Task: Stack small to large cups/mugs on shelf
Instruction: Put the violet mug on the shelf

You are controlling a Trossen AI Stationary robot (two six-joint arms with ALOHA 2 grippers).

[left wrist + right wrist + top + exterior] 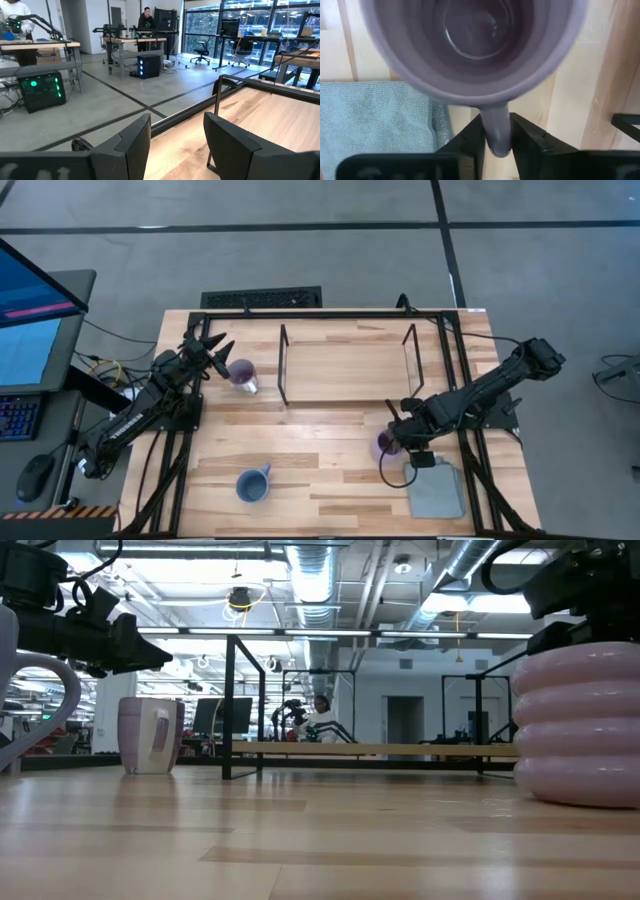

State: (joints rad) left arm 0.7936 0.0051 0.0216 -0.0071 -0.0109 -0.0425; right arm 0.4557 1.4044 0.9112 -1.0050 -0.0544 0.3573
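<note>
A ribbed light purple mug (384, 445) stands near the table's right front, and my right gripper (400, 442) is shut on its handle. It looms at the right of the low view (575, 730). A second light purple mug (242, 375) stands just left of the shelf (345, 370), a low wooden board with black wire frames at its ends. My left gripper (214, 350) is open and empty, just up and to the left of that mug. A blue mug (252, 485) stands at the near left. My right gripper pinches the ribbed mug's handle (496, 131) between its two fingers (470, 142), one on each flat side. The fingers come from the table's right, pointing almost straight down. The mug is upright with its mouth up, and its base (575, 798) rests on the table.
A grey folded cloth (436, 492) lies at the near right, just in front of my right gripper; it also shows in the right wrist view (375, 125). Bare tabletop lies between the blue mug and the ribbed mug. People and workbenches show in the room beyond.
</note>
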